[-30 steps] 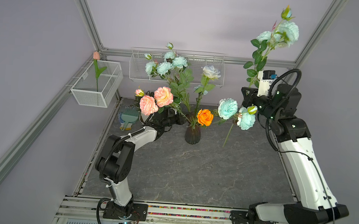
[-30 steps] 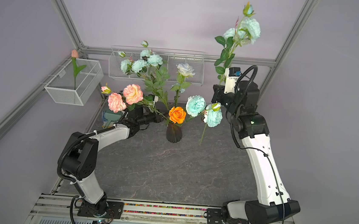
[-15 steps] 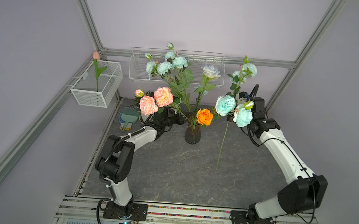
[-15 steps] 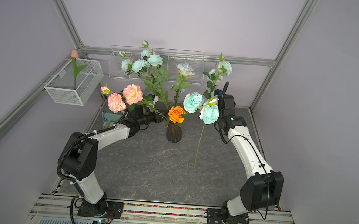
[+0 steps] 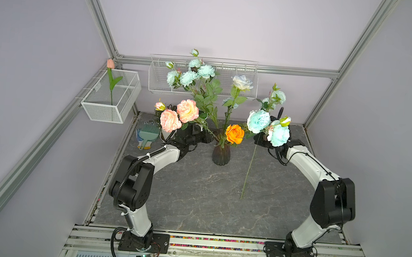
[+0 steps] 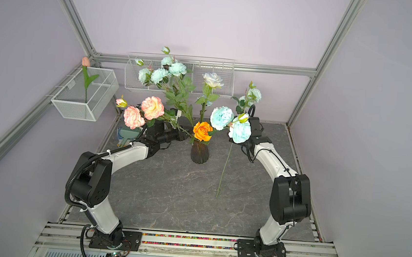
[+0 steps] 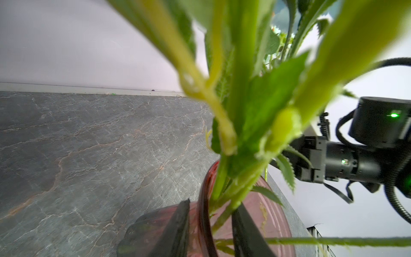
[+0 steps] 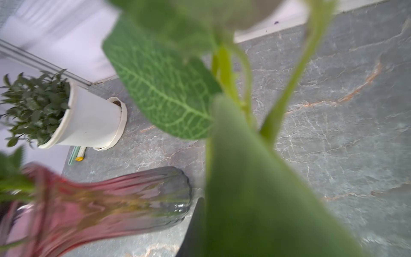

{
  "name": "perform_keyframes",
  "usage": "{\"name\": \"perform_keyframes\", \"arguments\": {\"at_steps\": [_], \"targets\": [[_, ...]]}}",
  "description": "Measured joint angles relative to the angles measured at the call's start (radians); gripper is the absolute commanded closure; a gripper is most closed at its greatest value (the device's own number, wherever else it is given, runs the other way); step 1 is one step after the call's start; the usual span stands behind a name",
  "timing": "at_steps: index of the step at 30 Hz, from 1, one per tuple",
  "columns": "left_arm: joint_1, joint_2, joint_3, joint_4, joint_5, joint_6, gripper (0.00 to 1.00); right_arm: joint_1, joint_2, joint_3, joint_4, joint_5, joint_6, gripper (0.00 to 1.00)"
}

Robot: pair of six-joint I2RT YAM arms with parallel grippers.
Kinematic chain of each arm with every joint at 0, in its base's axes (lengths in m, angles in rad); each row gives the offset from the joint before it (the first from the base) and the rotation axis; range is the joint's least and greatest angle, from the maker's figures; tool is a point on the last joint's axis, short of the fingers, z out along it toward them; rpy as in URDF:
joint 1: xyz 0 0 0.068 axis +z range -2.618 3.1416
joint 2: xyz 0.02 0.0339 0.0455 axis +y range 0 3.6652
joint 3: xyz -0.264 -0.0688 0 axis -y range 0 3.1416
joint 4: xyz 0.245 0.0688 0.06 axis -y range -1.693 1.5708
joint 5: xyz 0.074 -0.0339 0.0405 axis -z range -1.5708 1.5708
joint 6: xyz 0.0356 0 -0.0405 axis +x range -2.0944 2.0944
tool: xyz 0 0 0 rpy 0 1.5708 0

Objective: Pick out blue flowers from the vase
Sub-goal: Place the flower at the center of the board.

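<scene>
The dark ribbed vase (image 5: 221, 156) (image 6: 199, 154) stands mid-table with an orange rose, pink peonies and a tall stem of blue flowers (image 5: 191, 75) (image 6: 162, 73) in it. My left gripper (image 5: 210, 138) (image 7: 212, 205) is shut across the vase's rim (image 7: 203, 213), one finger outside the glass and one inside among the stems. My right gripper (image 5: 261, 139) (image 6: 235, 140) is shut on another stem of blue flowers (image 5: 258, 120) (image 6: 222, 117), out of the vase and just right of it. Its bare stem (image 5: 248, 171) hangs down towards the table. Leaves fill the right wrist view, hiding the jaws, with the vase (image 8: 106, 200) beside them.
Two white wire baskets (image 5: 112, 95) (image 5: 228, 90) hang on the back walls, the left one holding a pink tulip (image 5: 110, 63). A green brush (image 5: 148, 134) lies at the back left. A white pot with a green plant (image 8: 89, 124) stands near it.
My right arm has come down from high up with the blue stem, whose lower end now hangs close to the table. The left arm and the vase have not moved.
</scene>
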Motion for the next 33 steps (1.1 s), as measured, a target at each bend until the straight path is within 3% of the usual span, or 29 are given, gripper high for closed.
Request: {"name": "perform_keyframes", "arguments": {"at_steps": [7,11,16,27,33], "targets": [[0.000,-0.010,-0.002,-0.019,-0.005,0.006,0.66,-0.005,0.289,0.190,-0.082,-0.110,-0.048,0.93],[0.000,-0.015,-0.002,-0.033,-0.008,0.009,0.66,-0.005,0.372,0.275,-0.147,-0.162,-0.078,0.93],[0.000,-0.015,-0.002,-0.034,-0.008,0.011,0.66,0.000,0.428,0.366,-0.191,-0.219,-0.103,0.90],[0.000,-0.016,-0.002,-0.035,-0.008,0.011,0.66,0.027,0.518,0.387,-0.208,-0.262,-0.111,0.79],[0.000,-0.028,-0.014,-0.036,-0.012,0.014,0.65,0.029,0.521,0.388,-0.211,-0.254,-0.106,0.64]]}}
